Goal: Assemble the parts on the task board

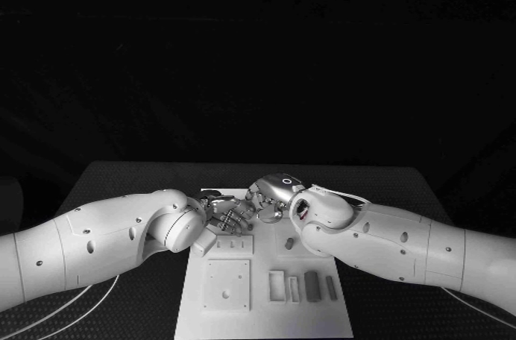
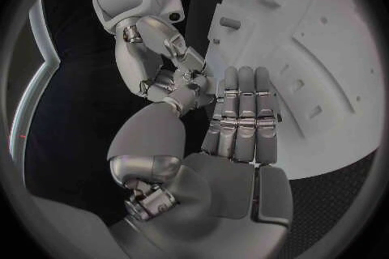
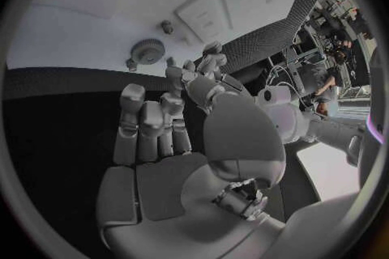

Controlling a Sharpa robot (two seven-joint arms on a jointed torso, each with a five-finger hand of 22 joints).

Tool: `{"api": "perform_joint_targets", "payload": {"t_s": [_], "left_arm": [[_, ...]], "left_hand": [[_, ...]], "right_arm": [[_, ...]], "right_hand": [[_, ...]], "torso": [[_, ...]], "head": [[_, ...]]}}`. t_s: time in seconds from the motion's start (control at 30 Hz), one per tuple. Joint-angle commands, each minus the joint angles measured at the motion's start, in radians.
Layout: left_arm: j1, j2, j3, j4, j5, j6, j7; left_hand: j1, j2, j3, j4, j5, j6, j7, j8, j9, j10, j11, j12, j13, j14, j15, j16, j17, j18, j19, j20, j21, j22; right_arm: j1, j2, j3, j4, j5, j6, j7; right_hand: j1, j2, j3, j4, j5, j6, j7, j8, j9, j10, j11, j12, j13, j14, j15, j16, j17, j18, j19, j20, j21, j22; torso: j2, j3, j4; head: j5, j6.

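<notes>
Left hand [image 1: 224, 219] and right hand [image 1: 269, 198] meet over the task board [image 1: 265, 314].

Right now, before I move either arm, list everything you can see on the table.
Table: one, black, under everything.
Task board: one, white plate, middle of the table, reaching the near edge.
Square plate: one, white, near-left part of the board.
Upright rectangular parts: a row of about four, pale to dark grey, near-right part of the board.
Round gear-like part: one, grey, on the board.
Left hand: silver, over the board's far end, apparently holding nothing.
Right hand: silver, beside the left hand, grasp unclear.
</notes>
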Motion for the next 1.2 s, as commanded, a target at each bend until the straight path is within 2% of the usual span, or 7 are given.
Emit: {"api": "perform_joint_targets", "payload": {"t_s": [0.03, 0.13, 0.53, 0.6, 0.73, 0.8, 1.2], "left_arm": [[0.000, 0.003, 0.000, 0.000, 0.000, 0.018, 0.011], [0.000, 0.005, 0.000, -0.001, 0.007, 0.020, 0.014], [-0.003, 0.009, 0.000, -0.006, 0.023, 0.021, 0.021], [-0.003, 0.009, 0.000, -0.006, 0.028, 0.022, 0.023], [-0.003, 0.010, 0.000, -0.006, 0.033, 0.021, 0.029], [-0.003, 0.009, 0.000, -0.006, 0.034, 0.016, 0.031], [-0.004, 0.004, 0.000, -0.006, 0.026, 0.004, 0.043]], "left_hand": [[0.002, 0.022, 0.004, -0.004, 0.003, 0.008, 0.000, 0.006, 0.002, 0.007, -0.003, 0.001, 0.002, 0.007, -0.002, -0.006, 0.002, -0.013, 0.006, -0.002, -0.005, 0.002], [0.006, 0.033, 0.006, -0.007, -0.003, 0.011, -0.002, 0.008, 0.002, 0.010, -0.005, 0.002, 0.003, 0.010, -0.003, -0.006, 0.003, -0.014, 0.008, -0.003, -0.005, 0.003], [-0.010, 0.036, 0.000, 0.003, -0.009, 0.007, 0.000, 0.005, 0.001, 0.008, -0.004, 0.000, 0.003, 0.009, -0.002, -0.009, 0.004, -0.015, 0.008, -0.002, -0.008, 0.004], [-0.016, 0.035, 0.000, 0.009, 0.005, 0.007, 0.000, 0.004, 0.001, 0.009, -0.004, -0.001, 0.003, 0.008, -0.002, -0.010, 0.005, -0.015, 0.007, -0.002, -0.009, 0.005], [-0.033, 0.043, 0.002, 0.022, 0.072, 0.010, -0.001, 0.005, 0.002, 0.010, -0.004, -0.003, 0.005, 0.010, -0.002, -0.013, 0.008, -0.015, 0.009, -0.003, -0.012, 0.008], [-0.034, 0.064, 0.007, 0.025, 0.096, 0.017, -0.004, 0.008, 0.004, 0.013, -0.006, -0.002, 0.006, 0.012, -0.003, -0.013, 0.010, -0.015, 0.010, -0.003, -0.013, 0.010], [-0.022, 0.092, 0.044, 0.026, 0.088, 0.039, -0.015, 0.021, 0.015, 0.027, -0.013, 0.004, 0.012, 0.024, -0.008, -0.007, 0.019, -0.014, 0.022, -0.008, -0.008, 0.018]], "right_arm": [[0.000, 0.000, 0.000, 0.001, -0.001, 0.012, 0.001], [0.000, 0.001, 0.000, 0.001, -0.001, 0.012, 0.001], [-0.001, 0.000, 0.000, 0.004, -0.001, 0.014, 0.001], [-0.001, 0.000, 0.000, 0.004, -0.001, 0.015, 0.001], [-0.001, 0.000, 0.000, 0.004, 0.000, 0.016, 0.001], [-0.001, 0.000, 0.000, 0.004, 0.000, 0.019, 0.001], [-0.002, -0.005, 0.000, 0.004, 0.012, 0.024, 0.005]], "right_hand": [[-0.006, 0.006, 0.003, 0.002, -0.004, 0.084, 0.076, 0.004, 0.008, 0.006, 0.002, -0.007, -0.002, 0.006, -0.001, -0.001, -0.001, 0.015, 0.002, -0.002, 0.005, 0.014], [-0.006, 0.006, 0.003, 0.002, -0.004, 0.085, 0.076, 0.004, 0.008, 0.006, 0.002, -0.007, -0.002, 0.006, -0.001, -0.001, -0.001, 0.015, 0.002, -0.002, 0.005, 0.014], [-0.007, 0.006, 0.003, 0.002, -0.004, 0.085, 0.076, 0.003, 0.008, 0.007, 0.002, -0.008, -0.002, 0.006, -0.001, -0.001, -0.001, 0.015, 0.002, -0.002, 0.005, 0.014], [-0.007, 0.006, 0.003, 0.002, -0.004, 0.085, 0.076, 0.003, 0.008, 0.007, 0.002, -0.008, -0.002, 0.006, -0.001, -0.002, -0.001, 0.015, 0.002, -0.002, 0.005, 0.014], [-0.007, 0.006, 0.003, 0.002, -0.004, 0.085, 0.076, 0.003, 0.009, 0.007, 0.002, -0.008, -0.002, 0.006, -0.001, -0.002, -0.001, 0.015, 0.002, -0.002, 0.005, 0.014], [-0.007, 0.006, 0.003, 0.002, -0.004, 0.085, 0.076, 0.003, 0.009, 0.007, 0.002, -0.008, -0.002, 0.006, -0.001, -0.002, -0.001, 0.015, 0.002, -0.002, 0.005, 0.014], [-0.008, 0.006, 0.003, 0.002, -0.004, 0.085, 0.076, 0.003, 0.009, 0.007, 0.002, -0.008, -0.002, 0.007, -0.001, -0.002, -0.002, 0.015, 0.002, -0.002, 0.005, 0.014]], "torso": [[0.000, -0.0002, -0.0005], [0.000, 0.0003, -0.0003], [0.000, -0.0001, -0.0004], [0.000, 0.0003, -0.0006], [0.000, 0.0000, -0.0005], [0.000, 0.0001, -0.0003], [0.000, -0.0004, -0.0002]], "head": [[-0.001, 0.000], [-0.001, -0.001], [-0.002, -0.003], [-0.002, -0.003], [-0.002, -0.003], [-0.001, -0.004], [-0.001, -0.003]]}}
